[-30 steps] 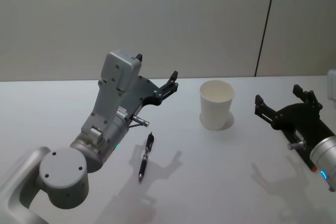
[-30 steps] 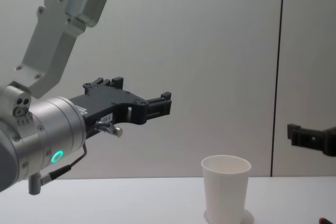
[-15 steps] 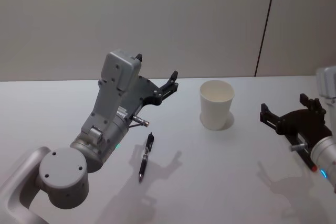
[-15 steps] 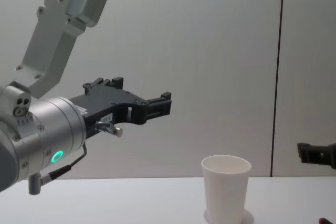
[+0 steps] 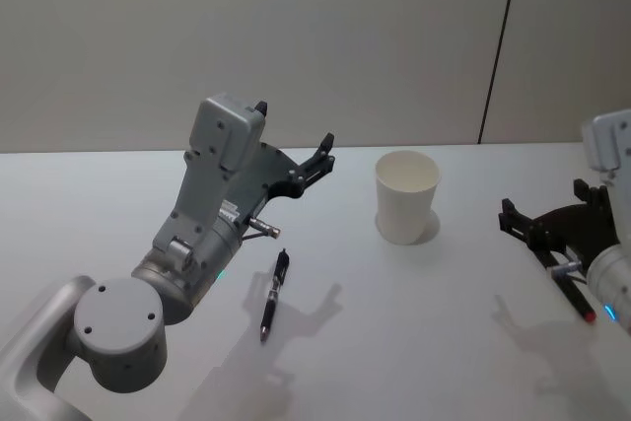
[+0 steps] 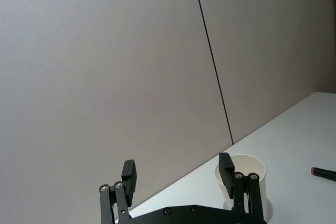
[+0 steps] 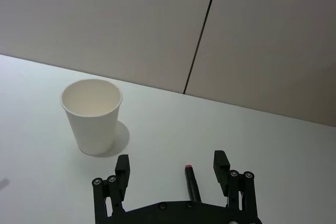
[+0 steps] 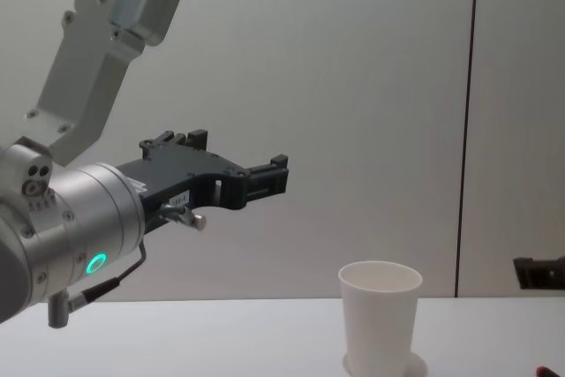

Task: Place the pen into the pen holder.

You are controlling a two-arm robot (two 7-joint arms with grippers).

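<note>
Since a second ago the right gripper [image 7: 171, 163] has drawn back from the pen holder [image 5: 406, 199] toward the robot's right and sunk lower over the table [image 5: 444, 342] — in the chest view it now sits at the right edge, well below where it was. Nothing else has shifted.

Nearest the robot, on its left, a second, all-dark pen [image 5: 273, 293] lies flat beside the left arm. The left gripper [image 6: 177, 171] hangs raised above the table, spread wide and empty, idle.

On the robot's right lies the pen [image 7: 192, 184], flat on the table. In the right wrist view its red cap and a stretch of dark barrel show between the right gripper's two fingers, cap pointing away from the wrist. Those fingers are spread wide with nothing in them, and they look to be above the pen, not touching it. I read this as the approach to the pick, with nothing of the task done so far.

Farther out stands the pen holder, upright, well apart from the red-capped pen. The next move likely calls for coming straight down and closing across the barrel — a thin stick flat on a hard top may roll or slip out.
</note>
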